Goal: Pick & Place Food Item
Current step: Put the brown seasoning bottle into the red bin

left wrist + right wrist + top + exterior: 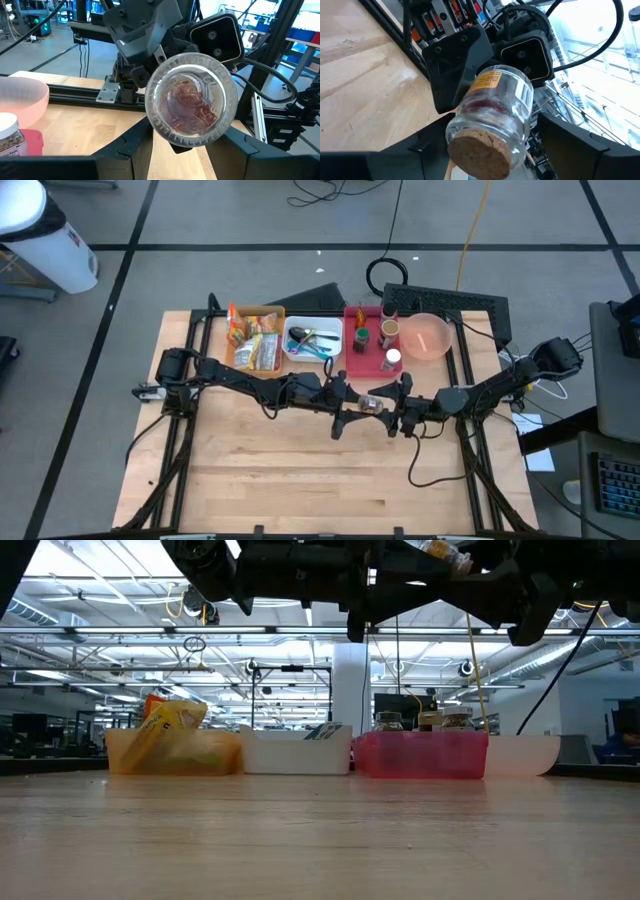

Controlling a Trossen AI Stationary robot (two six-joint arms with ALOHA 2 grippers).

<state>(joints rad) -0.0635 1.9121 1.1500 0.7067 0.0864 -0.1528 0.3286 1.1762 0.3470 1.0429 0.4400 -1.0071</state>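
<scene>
A clear glass jar (372, 404) with a cork stopper (479, 152) and dark red contents hangs level over the middle of the table, between my two arms. My left gripper (185, 145) reaches in from the table's left and is shut on the jar's base end. My right gripper (490, 150) comes from the table's right. It stands open, with a finger on each side of the cork end and a gap showing beside the jar. In the low view the jar (440, 548) shows only at the top edge. My left gripper pinches the jar's glass wall near its base (150, 125) between its two fingers (127, 147). The fingers come level from the table's left and lie along the jar. The jar is lifted clear of the table and lies level, with its cork end toward my right arm.
Along the far edge stand an orange bin of snack packets (255, 340), a white bin with cutlery (312, 342), a red bin (360, 315) with small jars and a pink bowl (428, 337). Bare wooden table (320, 480) spreads toward the near edge.
</scene>
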